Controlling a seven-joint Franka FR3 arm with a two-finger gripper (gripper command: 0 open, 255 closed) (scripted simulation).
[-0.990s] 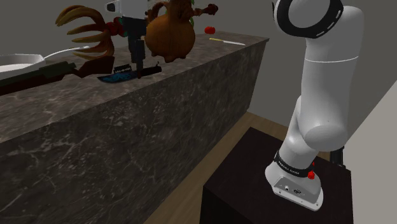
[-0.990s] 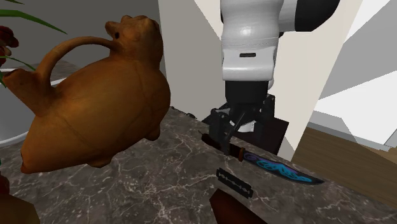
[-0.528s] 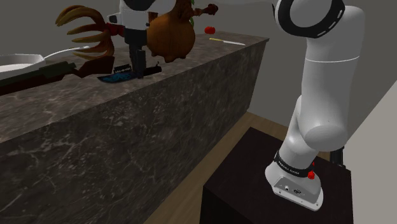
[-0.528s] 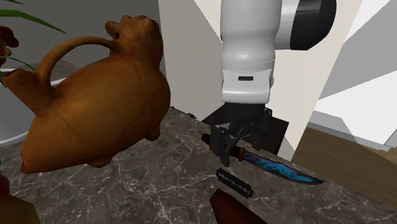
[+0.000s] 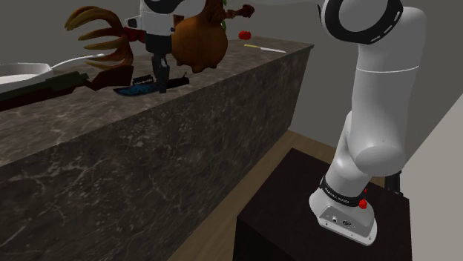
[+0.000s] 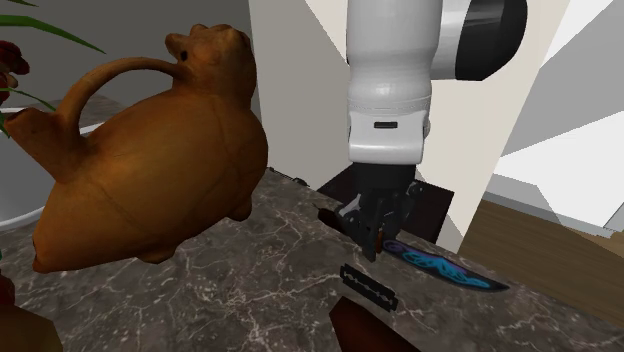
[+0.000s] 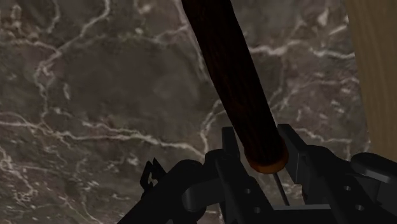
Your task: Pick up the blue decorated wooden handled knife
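The knife lies flat on the dark marble counter (image 5: 222,81), near its front edge. Its blade is blue and patterned (image 5: 135,90) (image 6: 440,264), and its handle (image 7: 229,76) is dark brown wood. My black gripper (image 5: 161,80) (image 6: 373,238) comes straight down onto the handle close to where it meets the blade. The wrist view has the two fingers (image 7: 230,147) pressed against either side of the round handle, so the gripper (image 7: 261,153) is shut on it. The knife still rests on the counter.
A large brown animal-shaped jug (image 5: 199,41) (image 6: 150,170) stands just behind the gripper. A small dark comb-like strip (image 6: 370,288) lies beside the blade. Brown antler-like decor (image 5: 100,37) and a white dish (image 5: 30,70) sit further along. The counter's front edge drops off beside the knife.
The hand came down a little over the handle, then the fingers, wide apart before, closed onto the handle. The knife has not shifted.
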